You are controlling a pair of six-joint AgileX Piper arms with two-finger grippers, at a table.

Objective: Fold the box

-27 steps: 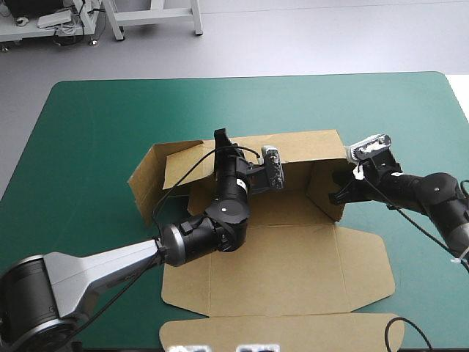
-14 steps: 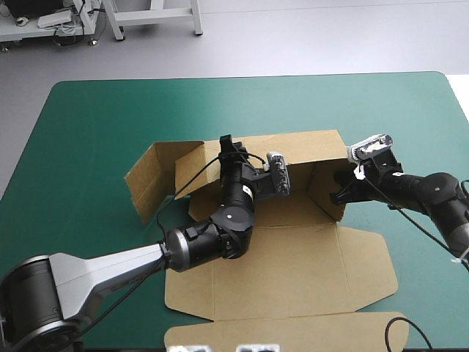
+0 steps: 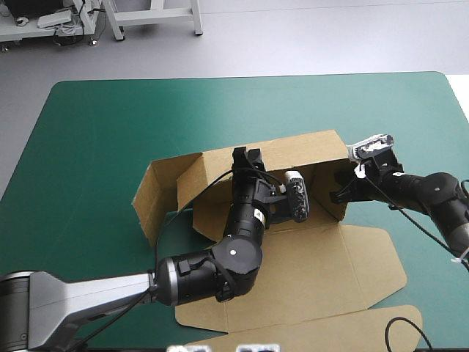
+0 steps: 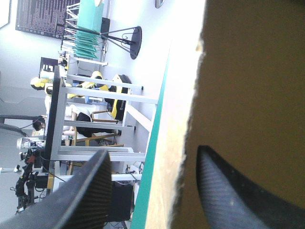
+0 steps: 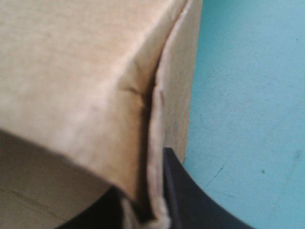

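The teal-green cover [image 3: 110, 125] lies bare beyond the box [image 3: 315, 249] and out to either side, so there is wide room to pass there. The box's raised far wall [image 3: 300, 150] bars entry from behind, and the left gripper [image 3: 247, 155] straddles its top edge with fingers apart. Raised side flaps [image 3: 157, 194] fence the left end. The left arm [image 3: 220, 271] crosses the box floor from the near left. The right gripper [image 3: 339, 194] pinches the right wall [image 3: 326, 192], blocking that corner. The flat lid [image 3: 330, 279] lies low and open from above.

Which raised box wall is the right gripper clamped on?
The right side wall, by its corner with the far wall; the left gripper straddles the far wall's top edge instead.
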